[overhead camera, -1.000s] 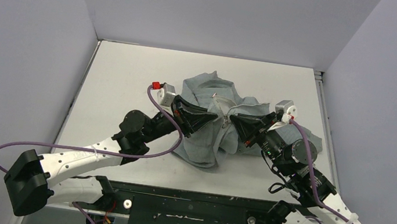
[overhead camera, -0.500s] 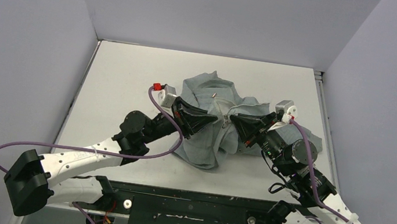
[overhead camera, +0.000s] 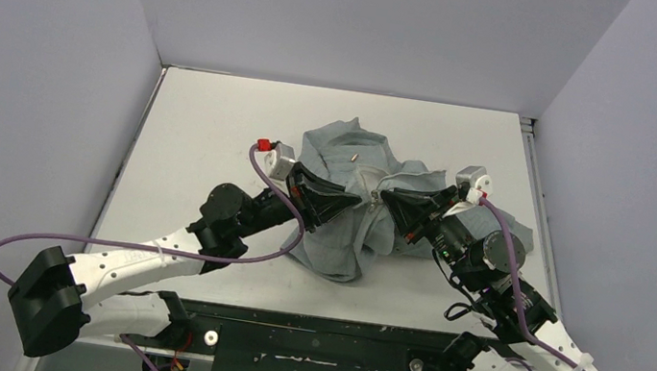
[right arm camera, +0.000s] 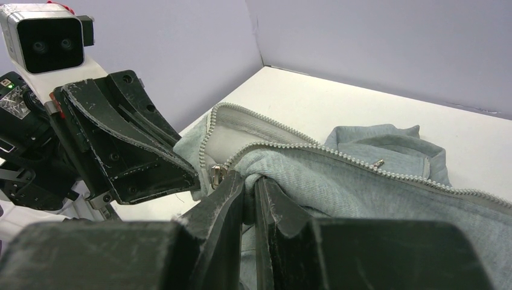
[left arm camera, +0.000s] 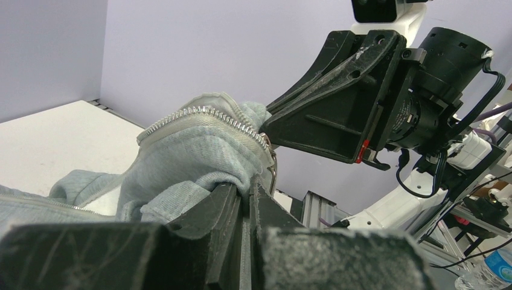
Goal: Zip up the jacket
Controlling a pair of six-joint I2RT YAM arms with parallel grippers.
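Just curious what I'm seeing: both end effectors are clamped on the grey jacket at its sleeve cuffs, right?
Not the cuffs. The left end effector and right end effector are clamped on the grey jacket beside its zipper teeth, as both wrist views show.

The jacket [overhead camera: 336,240] shows soft, matt heather-grey sweatshirt cloth. Its zipper [left arm camera: 208,112] runs in pale, faintly shiny teeth, and the pull [right arm camera: 216,175] glints like metal. The left gripper [left arm camera: 246,192] looks like matt black plastic, scuffed whitish along the edges. The table [overhead camera: 206,130] is smooth, matt white.
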